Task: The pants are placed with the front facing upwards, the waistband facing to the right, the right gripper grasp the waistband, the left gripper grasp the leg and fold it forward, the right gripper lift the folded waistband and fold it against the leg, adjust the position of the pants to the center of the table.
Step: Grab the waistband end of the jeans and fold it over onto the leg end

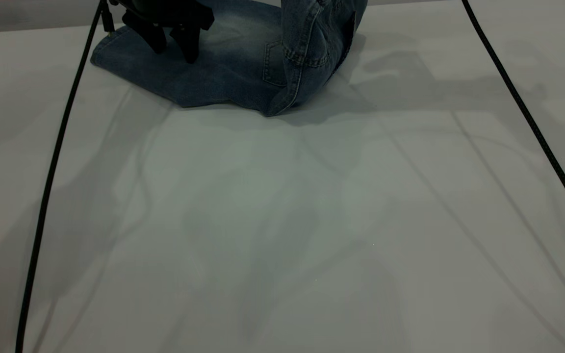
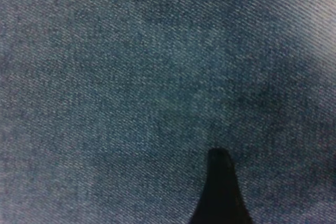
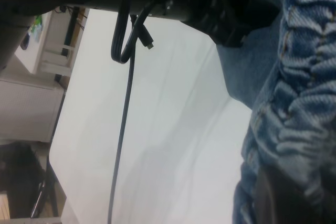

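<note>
White table, pants at its far edge, waistband raised in the right gripper, clamped on it; left gripper, fingers parted, presses the leg; carry the waistband low across, keeping the leg pinned flat.

My pants are coarse, twill-woven blue denim cloth, faded in patches; the bench under me looks smooth, matt white.

Lab; white table, cables
</note>
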{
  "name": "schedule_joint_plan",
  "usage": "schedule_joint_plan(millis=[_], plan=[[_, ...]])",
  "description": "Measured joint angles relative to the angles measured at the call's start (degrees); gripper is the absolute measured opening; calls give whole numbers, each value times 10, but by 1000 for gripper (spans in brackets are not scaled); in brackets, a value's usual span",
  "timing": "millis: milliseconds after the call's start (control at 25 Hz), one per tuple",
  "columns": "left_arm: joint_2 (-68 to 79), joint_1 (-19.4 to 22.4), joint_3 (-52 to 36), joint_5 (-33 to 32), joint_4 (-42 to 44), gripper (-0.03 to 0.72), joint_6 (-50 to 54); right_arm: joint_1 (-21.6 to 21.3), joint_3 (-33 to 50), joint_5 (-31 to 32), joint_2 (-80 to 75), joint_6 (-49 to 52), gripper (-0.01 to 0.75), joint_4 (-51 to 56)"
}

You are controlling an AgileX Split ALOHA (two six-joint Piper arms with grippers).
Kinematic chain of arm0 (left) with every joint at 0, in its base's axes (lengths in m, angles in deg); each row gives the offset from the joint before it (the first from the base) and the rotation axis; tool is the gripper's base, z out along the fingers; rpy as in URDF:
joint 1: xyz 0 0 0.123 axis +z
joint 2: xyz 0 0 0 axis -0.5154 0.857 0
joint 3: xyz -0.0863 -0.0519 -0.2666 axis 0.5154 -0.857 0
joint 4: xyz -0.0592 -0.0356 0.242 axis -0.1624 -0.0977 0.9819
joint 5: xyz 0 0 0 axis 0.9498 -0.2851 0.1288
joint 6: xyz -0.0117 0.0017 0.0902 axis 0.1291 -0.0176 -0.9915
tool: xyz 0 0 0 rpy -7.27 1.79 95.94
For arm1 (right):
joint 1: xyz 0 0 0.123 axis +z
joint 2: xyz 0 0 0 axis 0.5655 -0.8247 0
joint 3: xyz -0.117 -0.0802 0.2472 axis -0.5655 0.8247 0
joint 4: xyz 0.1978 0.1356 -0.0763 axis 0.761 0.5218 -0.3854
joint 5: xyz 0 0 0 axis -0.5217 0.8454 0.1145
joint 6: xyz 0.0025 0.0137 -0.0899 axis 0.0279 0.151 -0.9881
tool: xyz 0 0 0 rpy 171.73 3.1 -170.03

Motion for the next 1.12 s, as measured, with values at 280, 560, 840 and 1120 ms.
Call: schedule_joint_plan(millis=[280,560,840,1120], plan=[[4,0,0,0,-22,470,0,0,0,0,4,0,36,0],[6,-6,0,0,-43,470,-4,-13,0,0,4,0,36,-2],[6,-28,0,2,-43,469,-12,-37,0,5,5,6,36,-18],[6,-41,0,9,-43,469,-12,-52,0,13,5,7,36,-19]])
